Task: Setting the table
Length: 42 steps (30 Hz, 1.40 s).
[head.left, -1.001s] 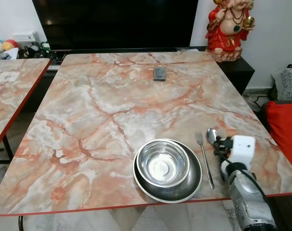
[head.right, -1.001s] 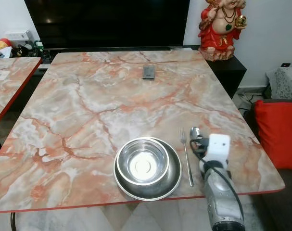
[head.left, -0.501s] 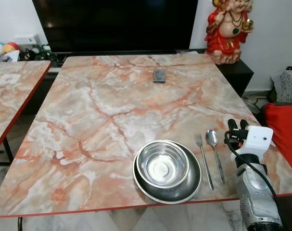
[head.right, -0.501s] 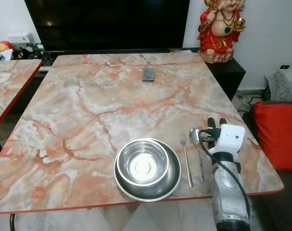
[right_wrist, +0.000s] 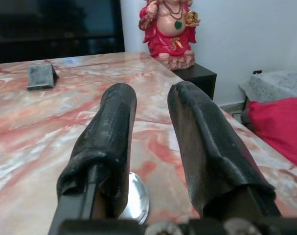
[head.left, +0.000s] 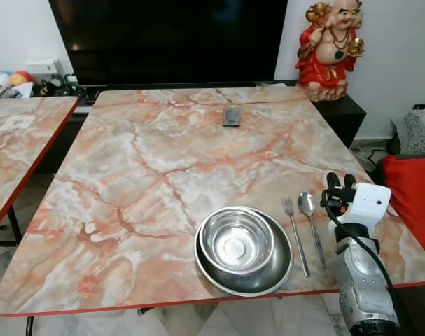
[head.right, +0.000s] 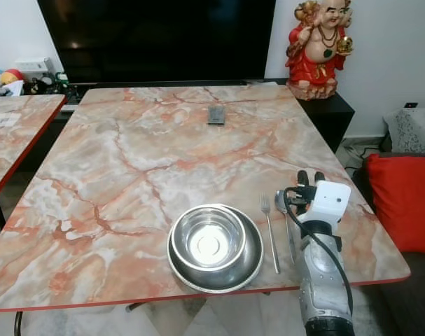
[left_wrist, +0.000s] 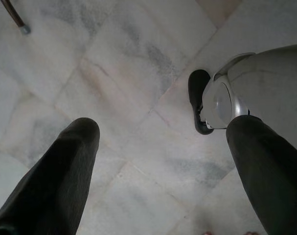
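right end effector (head.left: 339,182) drawn slightly back from spoon (head.left: 311,214), hovering beside it, fingers narrowly parted, empty.

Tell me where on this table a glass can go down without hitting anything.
Bare marble table runs from the small grey object at the far end down to the bowl, and all along the left. The near right corner is crowded: plate, fork, spoon, and the open right gripper.

Orange-veined marble table (head.left: 149,161), silver bowl (head.left: 238,242), red statue (head.left: 329,49).
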Available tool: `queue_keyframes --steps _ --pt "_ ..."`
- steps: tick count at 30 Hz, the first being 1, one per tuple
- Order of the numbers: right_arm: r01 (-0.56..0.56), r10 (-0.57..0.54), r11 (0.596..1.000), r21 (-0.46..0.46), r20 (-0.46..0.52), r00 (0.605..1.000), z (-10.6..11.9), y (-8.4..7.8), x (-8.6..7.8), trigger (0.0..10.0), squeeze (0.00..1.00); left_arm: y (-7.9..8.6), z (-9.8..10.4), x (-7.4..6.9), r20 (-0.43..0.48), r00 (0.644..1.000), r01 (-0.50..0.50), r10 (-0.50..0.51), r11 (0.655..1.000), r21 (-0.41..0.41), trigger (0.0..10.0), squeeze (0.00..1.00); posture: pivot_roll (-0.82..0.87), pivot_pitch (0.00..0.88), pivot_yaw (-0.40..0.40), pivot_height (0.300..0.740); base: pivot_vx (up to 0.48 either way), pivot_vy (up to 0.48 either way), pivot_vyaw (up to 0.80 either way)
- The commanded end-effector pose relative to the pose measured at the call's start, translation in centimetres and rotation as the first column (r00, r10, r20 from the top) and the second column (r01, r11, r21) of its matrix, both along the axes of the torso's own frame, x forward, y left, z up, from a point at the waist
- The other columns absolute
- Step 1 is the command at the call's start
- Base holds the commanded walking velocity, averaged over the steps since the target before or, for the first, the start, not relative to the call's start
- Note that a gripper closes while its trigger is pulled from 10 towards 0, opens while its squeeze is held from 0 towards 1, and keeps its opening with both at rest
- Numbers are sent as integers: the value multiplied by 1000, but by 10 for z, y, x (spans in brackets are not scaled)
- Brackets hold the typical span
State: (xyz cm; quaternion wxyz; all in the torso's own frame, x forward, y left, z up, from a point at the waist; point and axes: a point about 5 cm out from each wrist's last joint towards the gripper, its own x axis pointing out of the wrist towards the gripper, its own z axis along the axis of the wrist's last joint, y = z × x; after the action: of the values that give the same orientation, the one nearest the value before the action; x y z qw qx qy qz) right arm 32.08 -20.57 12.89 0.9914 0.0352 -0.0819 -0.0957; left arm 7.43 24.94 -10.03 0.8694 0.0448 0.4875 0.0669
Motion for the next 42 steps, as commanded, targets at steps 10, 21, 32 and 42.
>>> queue_keyframes --steps 10,21,32,42 --pt "-26 27 999 -40 35 999 3 2 -2 10000 0 1 -3 -13 -44 998 -40 40 999 -7 10000 0 -52 0 11 740 0 125 291" --pt "-13 15 999 -36 55 998 6 -2 -3 10000 0 -1 -4 -16 -49 998 -39 38 999 -11 10000 0 -41 0 -2 740 0 480 52" --pt "-56 62 995 -77 76 995 14 9 0 10000 0 0 -3 -16 -43 998 -43 43 999 -12 10000 0 -30 0 -12 740 0 480 0" --pt "-71 79 993 -94 85 993 14 14 -3 10000 0 1 -3 -17 -46 998 -34 33 999 -8 10000 0 -26 0 3 740 0 480 488"
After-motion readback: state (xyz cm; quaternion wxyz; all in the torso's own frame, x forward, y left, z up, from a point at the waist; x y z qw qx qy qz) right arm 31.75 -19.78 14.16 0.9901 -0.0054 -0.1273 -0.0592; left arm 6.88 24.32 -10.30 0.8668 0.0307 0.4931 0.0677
